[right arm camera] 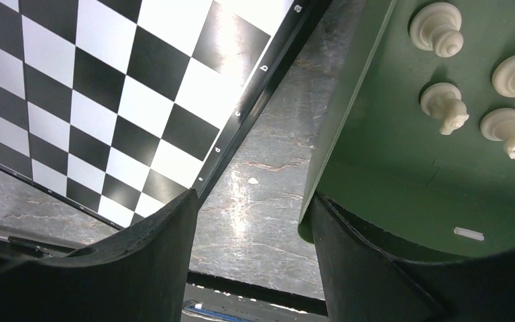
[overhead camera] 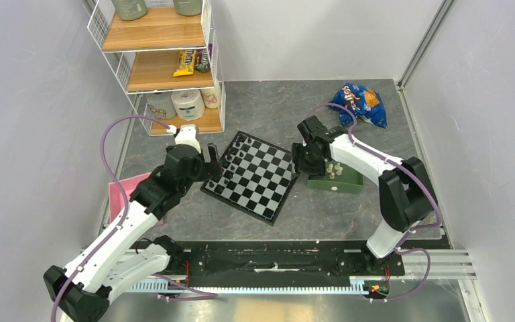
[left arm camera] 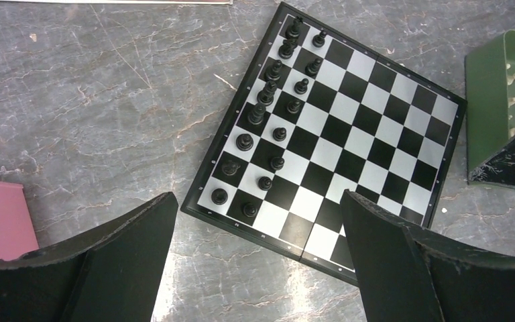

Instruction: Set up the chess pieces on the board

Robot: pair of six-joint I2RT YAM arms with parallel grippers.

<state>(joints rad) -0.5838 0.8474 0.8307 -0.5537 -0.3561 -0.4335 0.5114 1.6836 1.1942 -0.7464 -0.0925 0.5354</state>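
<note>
Table (overhead camera: 322, 209), grey stone. Board (overhead camera: 255, 176), centre, askew. Green tray (overhead camera: 350, 184), right of board. Left hand (left arm camera: 258, 201) wide, empty; right hand (right arm camera: 253, 198) part-spread, empty, at tray edge. Cream chess pieces (right arm camera: 444, 106) in tray: likely light, hard, slick; I'd pinch mid-stem.

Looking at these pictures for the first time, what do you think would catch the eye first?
The chequered board lies askew in the middle, black pieces in two rows along its far-left edge. Right of it, the cream-white chess pieces sit in a green tray, none on the board. The left gripper and right gripper hang open, one at each side.
</note>
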